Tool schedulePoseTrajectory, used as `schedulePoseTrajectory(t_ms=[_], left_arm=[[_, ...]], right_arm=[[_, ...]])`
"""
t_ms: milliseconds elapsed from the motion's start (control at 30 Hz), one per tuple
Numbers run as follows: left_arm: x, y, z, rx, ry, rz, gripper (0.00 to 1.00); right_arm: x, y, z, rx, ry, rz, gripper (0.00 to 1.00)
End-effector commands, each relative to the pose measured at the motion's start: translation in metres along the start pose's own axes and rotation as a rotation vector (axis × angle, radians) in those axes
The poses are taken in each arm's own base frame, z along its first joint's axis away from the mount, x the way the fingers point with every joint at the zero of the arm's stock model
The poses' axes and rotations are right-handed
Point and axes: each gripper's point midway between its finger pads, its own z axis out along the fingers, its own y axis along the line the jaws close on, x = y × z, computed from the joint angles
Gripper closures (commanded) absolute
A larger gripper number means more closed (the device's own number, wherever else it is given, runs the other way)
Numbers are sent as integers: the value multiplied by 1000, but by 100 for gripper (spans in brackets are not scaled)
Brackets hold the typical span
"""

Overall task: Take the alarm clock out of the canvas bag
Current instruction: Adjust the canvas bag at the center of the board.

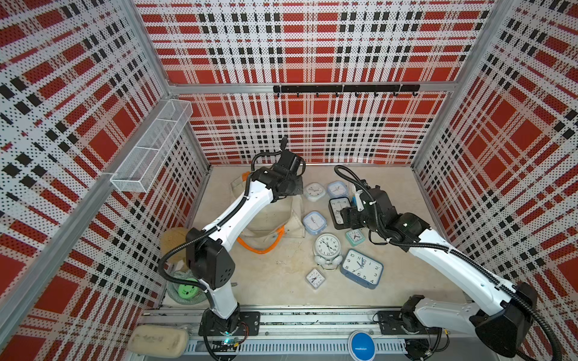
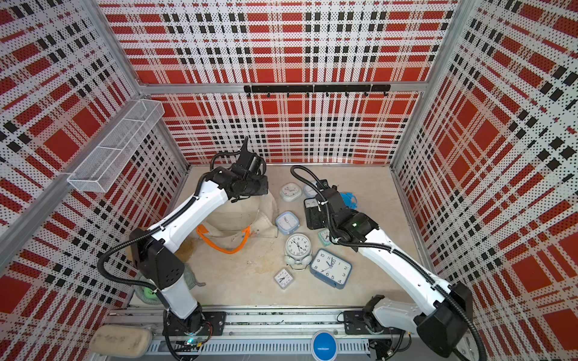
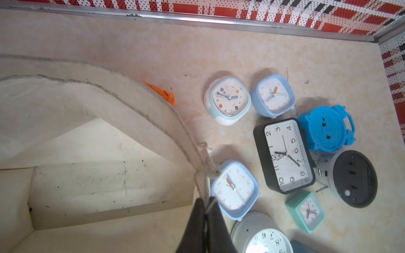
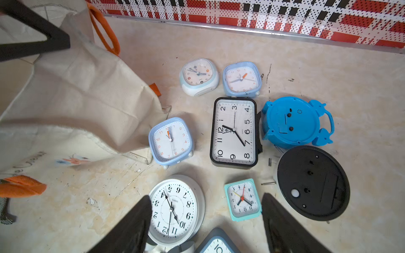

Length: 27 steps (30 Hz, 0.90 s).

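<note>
Your left gripper [image 3: 205, 203] pinches the canvas bag [image 3: 98, 142] rim, probably to hold it open; your right gripper [image 4: 206, 197] hovers spread.

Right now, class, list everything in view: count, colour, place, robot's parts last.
canvas bag: one, cream, orange handles, back left.
alarm clocks: ten, white, blue, teal, black, beside the bag.
plush toy: one, tan, left edge.
green item: one, in grey mesh, front left corner.
wire basket: one, white, left wall.
hook rail: one, black, back wall.
button: one, blue, front rail.
pad: one, beige, front left.
left gripper: one, black, shut on the canvas bag's rim.
right gripper: one, black, open above the clocks.
</note>
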Motion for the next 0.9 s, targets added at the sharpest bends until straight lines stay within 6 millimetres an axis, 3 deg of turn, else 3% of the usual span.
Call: schedulePoseTrajectory(t_ms=[0,400,633,867], left_arm=[[-18,16,12,-41,-24,-3,95],[-38,33,-4,-51,-85,-26,100],[-93,56,2,-61,-171,-89,100],[-137,55,43,-63,-213,-83,100]], right_arm=[[-11,1,-7,-18,-49,22,19],[-14,7,-2,-36,-34,26,19],[-7,6,2,-32,-13,27,18],[-2,7,14,-25,17,15,18]])
